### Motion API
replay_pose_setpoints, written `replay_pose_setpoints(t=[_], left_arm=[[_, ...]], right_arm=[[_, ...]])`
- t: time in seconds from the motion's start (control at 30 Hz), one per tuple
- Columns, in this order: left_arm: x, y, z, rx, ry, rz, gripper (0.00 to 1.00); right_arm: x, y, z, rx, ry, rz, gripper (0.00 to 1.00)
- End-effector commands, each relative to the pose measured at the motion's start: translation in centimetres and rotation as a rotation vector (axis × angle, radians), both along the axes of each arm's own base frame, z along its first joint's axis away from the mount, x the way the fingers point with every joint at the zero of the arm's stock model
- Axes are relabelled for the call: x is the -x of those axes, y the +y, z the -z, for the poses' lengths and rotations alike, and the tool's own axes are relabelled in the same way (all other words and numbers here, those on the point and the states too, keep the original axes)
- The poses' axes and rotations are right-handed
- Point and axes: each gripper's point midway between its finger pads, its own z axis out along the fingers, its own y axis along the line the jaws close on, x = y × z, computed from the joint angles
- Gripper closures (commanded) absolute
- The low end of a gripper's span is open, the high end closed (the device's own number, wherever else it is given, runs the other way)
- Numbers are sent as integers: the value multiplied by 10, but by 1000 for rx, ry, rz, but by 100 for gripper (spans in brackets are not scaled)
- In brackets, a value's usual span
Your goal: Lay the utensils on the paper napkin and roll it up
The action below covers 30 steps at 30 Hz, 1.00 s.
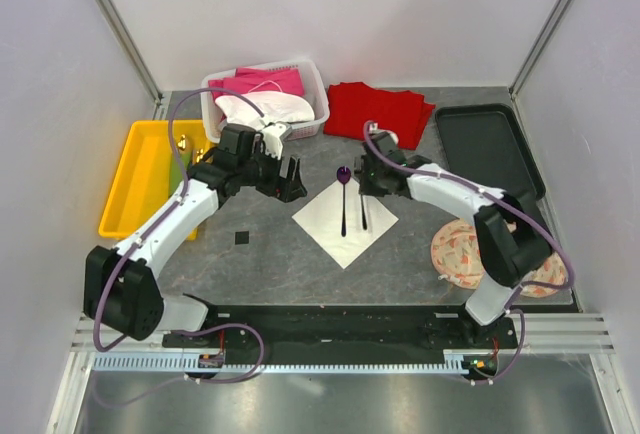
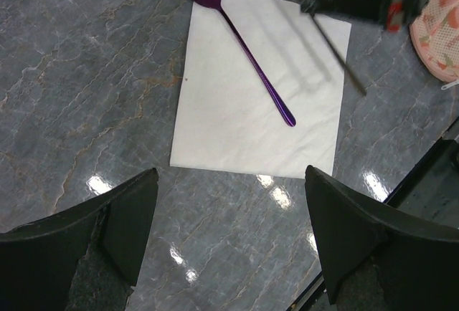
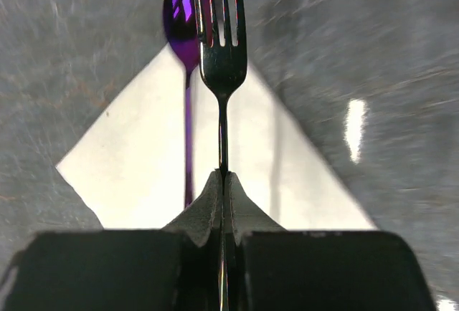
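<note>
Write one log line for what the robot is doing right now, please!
right gripper: shut on fork, over napkin | purple spoon: lying on napkin | left gripper: open, empty | roll: not started

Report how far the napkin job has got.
Done: the purple spoon lies on the napkin. In hand: the right gripper is shut on a dark fork over the napkin. Left: set the fork down, then roll the napkin, which is flat. The left gripper is open and empty.
</note>
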Motion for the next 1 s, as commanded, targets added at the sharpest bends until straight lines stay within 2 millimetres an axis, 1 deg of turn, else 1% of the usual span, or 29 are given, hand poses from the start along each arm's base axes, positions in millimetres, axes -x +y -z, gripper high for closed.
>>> replay_pose_setpoints(t=[0.0, 0.03, 0.07, 0.13, 0.27, 0.4, 0.6, 0.77, 0.97], left_arm=[[-17, -6, -15, 26, -67, 17, 11], [-17, -7, -14, 26, -65, 17, 11], [-17, -7, -13, 26, -63, 20, 11], [-16, -7, -10, 26, -55, 24, 11], [-16, -9, -7, 28, -47, 30, 11], [-17, -10, -5, 28, -46, 36, 11], [-19, -11, -4, 28, -46, 38, 11], [-18, -10, -3, 24, -48, 39, 11], [-16, -8, 0, 19, -43, 38, 11]], right_arm=[[-3, 30, 11, 26, -24, 42, 100], [1, 36, 15, 33, -17, 30, 100], [2, 38, 21, 40, -4, 29, 100], [3, 40, 26, 48, 1, 29, 100], [-6, 45, 25, 54, -17, 35, 100], [-6, 48, 26, 51, -12, 40, 100], [-13, 48, 29, 65, -21, 50, 100], [-16, 49, 36, 72, -25, 53, 100], [-15, 50, 43, 68, -8, 55, 100]])
